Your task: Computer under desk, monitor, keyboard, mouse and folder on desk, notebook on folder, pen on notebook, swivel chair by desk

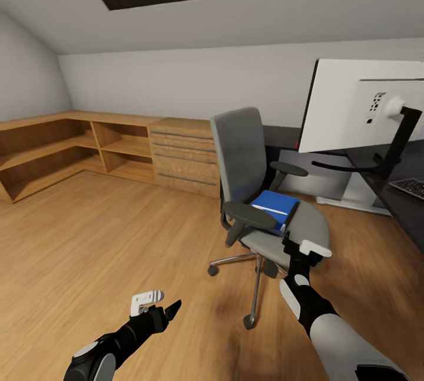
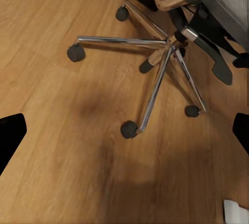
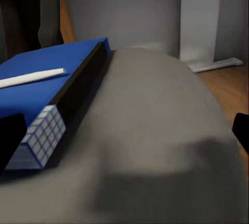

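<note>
A room with a sloped ceiling and a wood floor (image 1: 88,239). In the head view, a grey chair (image 1: 247,157) stands on the floor, close beside the desk (image 1: 406,192) at the right edge. A blue folder (image 1: 272,206) lies flat on the chair's seat, toward its left side, with a thin white stripe across its top. On the desk, the monitor (image 1: 353,104) shows its white back, held on a thin black stand. A corner of the keyboard (image 1: 410,186) lies on the desk just beside the stand. Low oak shelves (image 1: 70,145) run along the far wall to the left.

The right gripper (image 1: 292,247) reaches up to the front edge of the seat, just beside the folder. In the right wrist view its jaws are spread wide, with dark fingertips (image 3: 11,137) at both edges of the picture, the folder's near corner (image 3: 44,130) and the grey seat cushion between them. It grips nothing.

The left gripper (image 1: 171,310) hangs low over bare floor, left of the chair's chrome base (image 2: 155,58). Its jaws are also spread apart and empty.
</note>
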Controlling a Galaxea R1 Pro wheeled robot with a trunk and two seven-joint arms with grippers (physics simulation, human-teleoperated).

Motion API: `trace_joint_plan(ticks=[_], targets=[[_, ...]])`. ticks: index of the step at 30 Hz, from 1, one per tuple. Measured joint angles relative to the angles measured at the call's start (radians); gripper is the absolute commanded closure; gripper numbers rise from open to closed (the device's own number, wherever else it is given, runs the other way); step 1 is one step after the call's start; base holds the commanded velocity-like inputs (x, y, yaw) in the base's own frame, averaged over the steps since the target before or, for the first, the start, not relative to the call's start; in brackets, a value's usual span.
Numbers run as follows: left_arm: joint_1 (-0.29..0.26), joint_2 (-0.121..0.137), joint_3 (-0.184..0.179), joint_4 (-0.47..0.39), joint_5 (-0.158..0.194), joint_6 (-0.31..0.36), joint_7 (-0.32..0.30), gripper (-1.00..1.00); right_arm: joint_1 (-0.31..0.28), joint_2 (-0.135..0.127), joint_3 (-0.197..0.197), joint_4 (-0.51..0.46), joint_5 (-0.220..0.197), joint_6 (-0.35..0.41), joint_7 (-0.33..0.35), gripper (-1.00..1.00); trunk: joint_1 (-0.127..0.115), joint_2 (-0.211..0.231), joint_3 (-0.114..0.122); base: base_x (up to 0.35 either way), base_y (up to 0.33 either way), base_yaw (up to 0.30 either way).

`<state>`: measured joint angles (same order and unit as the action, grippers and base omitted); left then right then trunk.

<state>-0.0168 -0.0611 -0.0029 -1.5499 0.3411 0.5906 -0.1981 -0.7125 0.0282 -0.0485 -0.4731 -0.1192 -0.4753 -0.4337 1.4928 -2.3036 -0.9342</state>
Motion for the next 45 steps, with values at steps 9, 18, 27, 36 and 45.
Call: trace_joint_plan(ticks=[9, 18, 27, 36, 45], targets=[[0.0, 0.0, 0.0, 0.0, 0.0, 0.0, 0.0, -1.0, 0.0, -0.001, 0.0, 0.0, 0.0, 0.0, 0.001, -1.0, 0.0, 0.0, 0.01, 0.0, 0.0, -0.181], [-0.001, 0.0, 0.001, 0.0, 0.001, 0.0, 0.0, -1.0, 0.0, -0.001, 0.0, 0.001, 0.0, -0.001, 0.001, -1.0, 0.0, 0.0, 0.02, 0.0, 0.0, -0.178], [0.0, 0.0, 0.001, 0.0, 0.001, 0.0, 0.0, -1.0, 0.0, -0.001, 0.0, 0.003, 0.0, -0.002, 0.004, -1.0, 0.0, 0.0, 0.025, 0.0, 0.0, -0.068], [0.0, 0.0, 0.001, 0.0, 0.0, 0.0, 0.0, -1.0, 0.0, -0.002, 0.0, 0.003, 0.0, 0.0, 0.006, -1.0, 0.0, 0.0, 0.025, 0.0, 0.0, -0.007], [0.0, 0.0, 0.002, 0.0, 0.0, 0.0, 0.0, -1.0, 0.0, -0.002, 0.0, 0.002, -0.001, -0.001, 0.006, -1.0, 0.0, 0.0, 0.025, 0.0, 0.0, 0.0]])
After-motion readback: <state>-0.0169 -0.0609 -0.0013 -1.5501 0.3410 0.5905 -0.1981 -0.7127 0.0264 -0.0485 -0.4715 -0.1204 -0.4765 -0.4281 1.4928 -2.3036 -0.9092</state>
